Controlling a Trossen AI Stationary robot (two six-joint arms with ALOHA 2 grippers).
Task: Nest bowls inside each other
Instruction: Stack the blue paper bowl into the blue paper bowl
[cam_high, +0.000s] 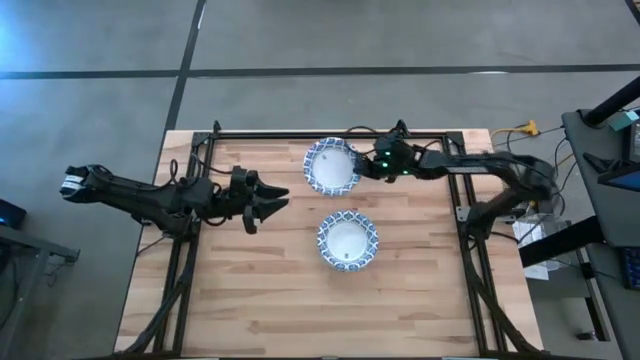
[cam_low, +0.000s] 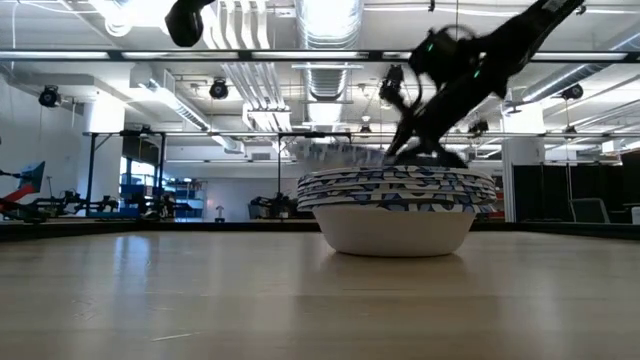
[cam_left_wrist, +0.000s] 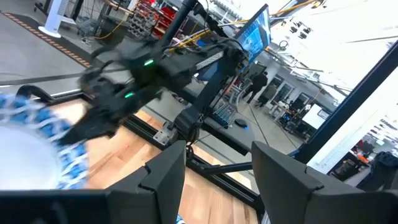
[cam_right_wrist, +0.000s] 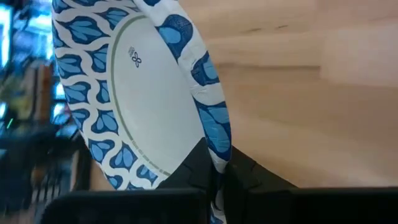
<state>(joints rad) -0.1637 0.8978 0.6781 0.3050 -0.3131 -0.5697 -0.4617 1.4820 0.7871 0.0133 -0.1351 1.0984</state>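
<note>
A single blue-and-white patterned bowl (cam_high: 330, 165) is near the table's far edge, with my right gripper (cam_high: 362, 166) shut on its right side. In the right wrist view this bowl (cam_right_wrist: 143, 87) shows its white inside and fills much of the picture's left half. A stack of the same bowls (cam_high: 347, 240) rests on its base at the table's middle, and the low view shows that stack (cam_low: 397, 205) with several nested rims. My left gripper (cam_high: 280, 196) hovers open to the left of both, holding nothing. My right gripper pinches the single bowl by its scalloped rim (cam_right_wrist: 214, 146), one finger (cam_right_wrist: 196, 165) on the inside and one on the outside. It comes from the table's right, slanting slightly down. In the low view the bowl (cam_low: 330, 155) shows blurred, higher than the stack's rims.
The wooden table top (cam_high: 250, 290) is bare on the near and left sides. A black frame rail (cam_high: 330, 132) runs along the far edge, and cables and equipment (cam_high: 540, 210) sit beyond the right edge.
</note>
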